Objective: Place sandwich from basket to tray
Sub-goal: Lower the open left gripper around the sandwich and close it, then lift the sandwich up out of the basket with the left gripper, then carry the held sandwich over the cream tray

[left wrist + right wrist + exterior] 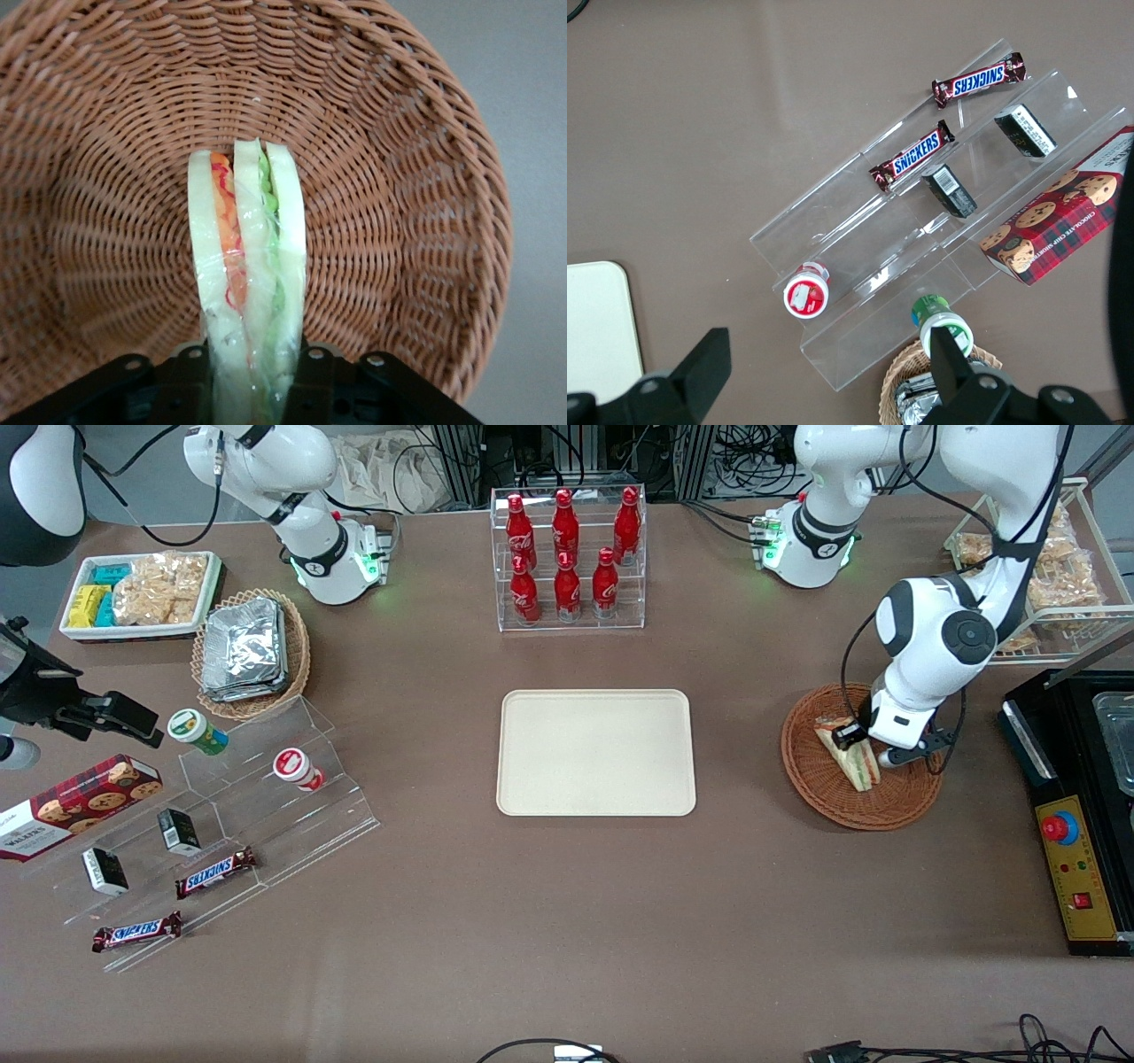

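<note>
**A:** What could go wrong from here?

**B:** The gripper (pixel 252 385) is down in the basket (pixel 819 784), with the sandwich (pixel 246 266) standing on edge between its jaws. The jaws look closed against the two outer bread slices, at the end of the wedge nearest the wrist. That is my worry: they hold only that end, while most of the wedge sticks out past the fingertips. On the lift, the free end could droop or swing, and the clear wrap looks slippery enough for it to slide out. Too hard a squeeze would crush the soft bread and push the filling out.

**A:** Anything else?

**B:** A low lift could catch the free end on the basket wall and drag the basket along.

**A:** Do the views differ?

**B:** Going across the front view, the tray (pixel 595 752) lies well apart from the jaws, toward the parked arm's end, and it is bare. The sandwich (pixel 849 751) shows there only partly, with the wrist covering the gripper (pixel 864 746). Only the wrist camera shows the jaws against the bread, but it shows no tray.
</note>
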`<state>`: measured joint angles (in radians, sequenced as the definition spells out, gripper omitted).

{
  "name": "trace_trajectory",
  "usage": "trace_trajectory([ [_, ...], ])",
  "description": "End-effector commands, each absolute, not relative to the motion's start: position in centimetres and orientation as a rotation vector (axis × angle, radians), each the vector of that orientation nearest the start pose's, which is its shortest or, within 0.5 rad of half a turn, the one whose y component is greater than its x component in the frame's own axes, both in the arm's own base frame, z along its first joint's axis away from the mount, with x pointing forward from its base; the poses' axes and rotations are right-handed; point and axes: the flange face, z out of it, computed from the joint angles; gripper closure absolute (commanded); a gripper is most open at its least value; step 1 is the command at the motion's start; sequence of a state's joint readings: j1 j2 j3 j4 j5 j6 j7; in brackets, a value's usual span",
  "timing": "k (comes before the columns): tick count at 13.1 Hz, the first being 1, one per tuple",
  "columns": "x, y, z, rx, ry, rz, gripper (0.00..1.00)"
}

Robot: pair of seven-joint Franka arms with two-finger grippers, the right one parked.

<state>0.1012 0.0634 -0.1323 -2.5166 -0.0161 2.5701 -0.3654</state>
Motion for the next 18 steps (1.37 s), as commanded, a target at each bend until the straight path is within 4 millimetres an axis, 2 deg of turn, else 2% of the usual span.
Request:
trace_trajectory([
  [1, 46.4, -1.7, 34.8, -3.077, -0.515, 0.075, 1.0],
  [4, 49.5, -2.5, 45.7, -3.055, -0.498, 0.2, 1.0],
  [6, 51.2, -4.3, 51.8, -3.051, -0.444, 0.263, 1.0],
  [7, 51.8, -6.2, 54.2, -3.054, -0.395, 0.281, 1.0],
  [9, 52.5, -10.8, 57.0, -3.078, -0.302, 0.287, 0.98],
  [11, 53.0, -15.6, 57.1, -3.091, -0.197, 0.326, 0.97],
  [12, 52.9, -19.4, 57.4, -3.113, -0.097, 0.317, 0.97],
  [13, 53.0, -23.1, 57.6, -3.137, -0.042, 0.321, 0.91],
  [14, 52.5, -27.1, 57.9, -3.157, -0.017, 0.322, 0.88],
  [15, 52.1, -30.2, 57.6, -3.177, -0.027, 0.341, 0.88],
  [16, 52.1, -32.1, 57.0, -3.192, -0.034, 0.365, 0.88],
  [18, 51.0, -35.8, 55.4, -3.119, 0.059, 0.257, 0.88],
])
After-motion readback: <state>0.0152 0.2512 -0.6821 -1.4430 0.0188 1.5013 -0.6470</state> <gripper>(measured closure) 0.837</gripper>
